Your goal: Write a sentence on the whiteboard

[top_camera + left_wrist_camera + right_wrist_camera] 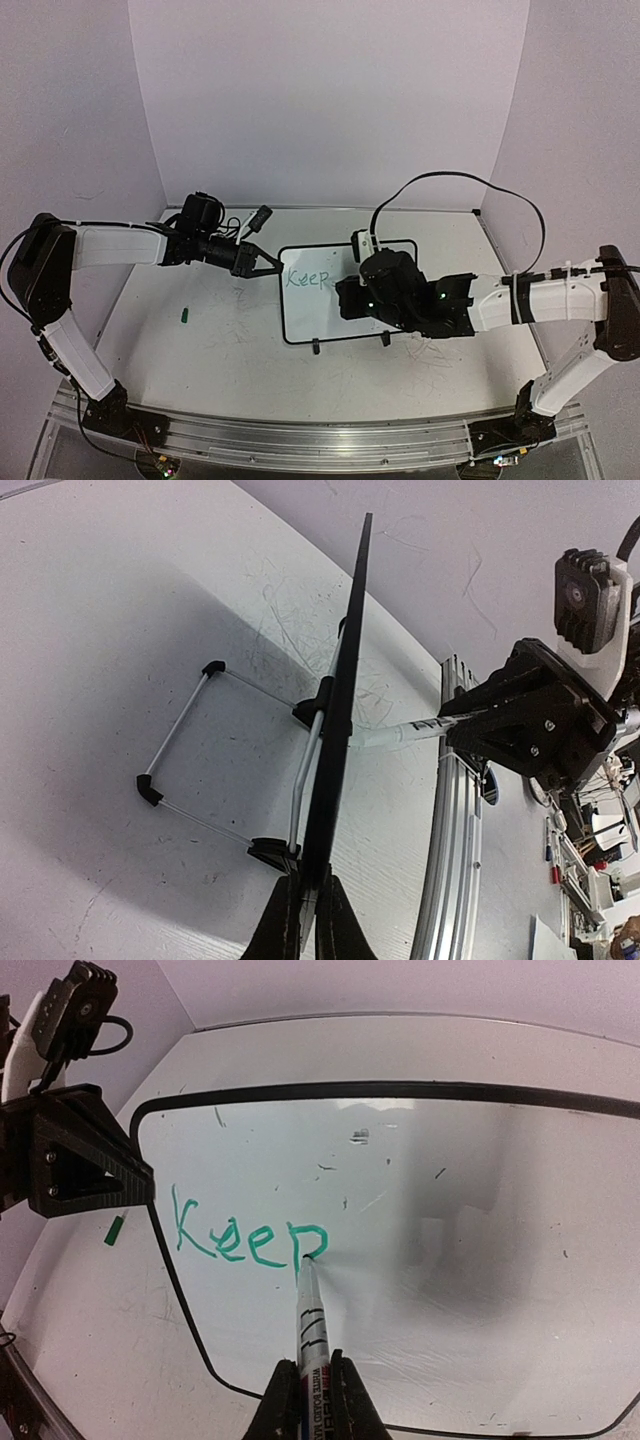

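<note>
The whiteboard [312,318] stands tilted on its wire stand mid-table. My left gripper [272,265] is shut on its left rim; the left wrist view shows the board edge-on [345,670] with both jaws [308,878] pinching that rim. My right gripper [313,1362] is shut on a whiteboard marker [310,1310], whose tip touches the board [450,1210] at the bowl of the "p". The sentence [248,1238] reads only "Keep", in green, at the board's upper left. From above, the right gripper [345,297] covers the board's right half.
A green marker cap [185,316] lies on the table left of the board, and shows again in the right wrist view [115,1230]. Faint grey scribbles mark the tabletop [240,330]. The wire stand [180,740] reaches out behind the board. An aluminium rail [320,440] runs along the near edge.
</note>
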You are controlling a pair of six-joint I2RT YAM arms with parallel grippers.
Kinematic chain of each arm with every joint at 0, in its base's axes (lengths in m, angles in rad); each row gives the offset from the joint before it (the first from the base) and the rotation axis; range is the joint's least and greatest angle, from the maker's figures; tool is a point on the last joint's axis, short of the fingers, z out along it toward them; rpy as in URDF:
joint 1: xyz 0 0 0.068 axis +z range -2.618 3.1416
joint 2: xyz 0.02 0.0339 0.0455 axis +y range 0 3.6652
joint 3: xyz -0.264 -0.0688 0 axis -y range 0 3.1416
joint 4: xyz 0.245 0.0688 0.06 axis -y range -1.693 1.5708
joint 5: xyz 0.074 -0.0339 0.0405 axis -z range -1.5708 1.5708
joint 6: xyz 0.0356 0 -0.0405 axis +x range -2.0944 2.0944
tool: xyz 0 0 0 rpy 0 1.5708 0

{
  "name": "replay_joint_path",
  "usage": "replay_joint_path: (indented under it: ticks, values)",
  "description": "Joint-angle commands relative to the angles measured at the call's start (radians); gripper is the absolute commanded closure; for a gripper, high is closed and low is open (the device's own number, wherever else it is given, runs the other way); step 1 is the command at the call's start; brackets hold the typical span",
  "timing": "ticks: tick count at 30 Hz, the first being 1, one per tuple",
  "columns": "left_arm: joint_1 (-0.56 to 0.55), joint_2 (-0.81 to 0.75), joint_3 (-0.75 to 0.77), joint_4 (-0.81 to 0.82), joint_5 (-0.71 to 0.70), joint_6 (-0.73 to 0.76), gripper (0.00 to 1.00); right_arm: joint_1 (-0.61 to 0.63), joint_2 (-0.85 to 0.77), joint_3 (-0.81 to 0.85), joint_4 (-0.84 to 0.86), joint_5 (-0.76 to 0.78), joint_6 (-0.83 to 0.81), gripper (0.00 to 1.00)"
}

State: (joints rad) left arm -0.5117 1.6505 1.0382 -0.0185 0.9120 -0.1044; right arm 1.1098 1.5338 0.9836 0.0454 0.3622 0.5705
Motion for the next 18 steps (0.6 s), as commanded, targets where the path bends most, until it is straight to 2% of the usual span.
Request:
replay_joint_path:
  ticks: [1,5,9,14,18]
  values:
    - [0.002,-0.047,0.001,-0.015,0.037,-0.007,1.00,-0.004,0.037,0.045,0.017,0.010,-0.019,1.00]
    - [0.002,-0.048,0.000,-0.016,0.034,-0.005,1.00,-0.004,0.014,0.048,0.032,-0.001,-0.031,1.00]
    - [0.002,-0.040,0.000,-0.017,0.030,-0.003,1.00,-0.004,-0.116,-0.011,0.079,-0.057,-0.070,1.00]
    - [0.002,-0.036,0.005,-0.018,0.025,0.000,1.00,-0.004,-0.320,-0.173,0.099,0.006,-0.100,1.00]
    - [0.002,-0.035,0.004,-0.021,0.020,0.003,1.00,-0.004,-0.354,-0.197,0.138,0.045,-0.132,1.00]
